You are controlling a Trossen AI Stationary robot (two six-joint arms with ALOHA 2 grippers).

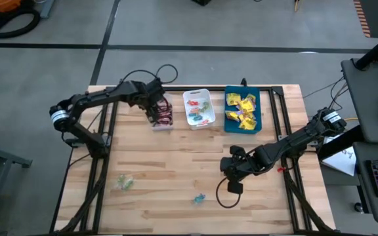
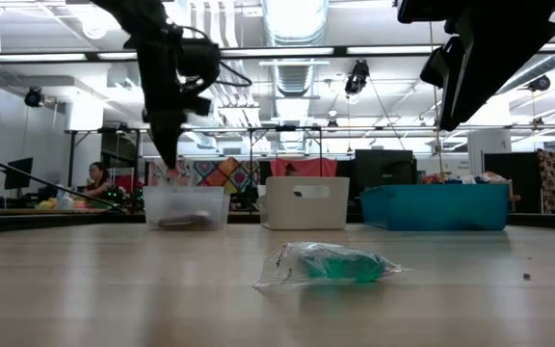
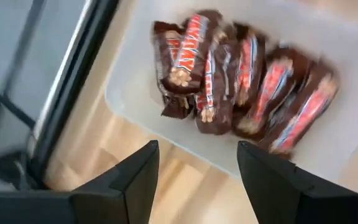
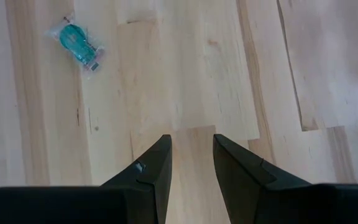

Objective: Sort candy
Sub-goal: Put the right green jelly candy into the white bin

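Where left gripper hovers, bars below

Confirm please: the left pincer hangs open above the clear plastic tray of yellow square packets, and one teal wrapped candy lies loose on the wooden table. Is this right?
One detail is wrong. The clear plastic tray under the open left pincer holds dark red-brown mini bars, not yellow packets; the left wrist view shows this. The teal wrapped candy does lie loose on the wooden table.

left gripper reaches to the table's far side, fingers spread, empty. right gripper hovers mid-table, fingers narrowly parted, empty.
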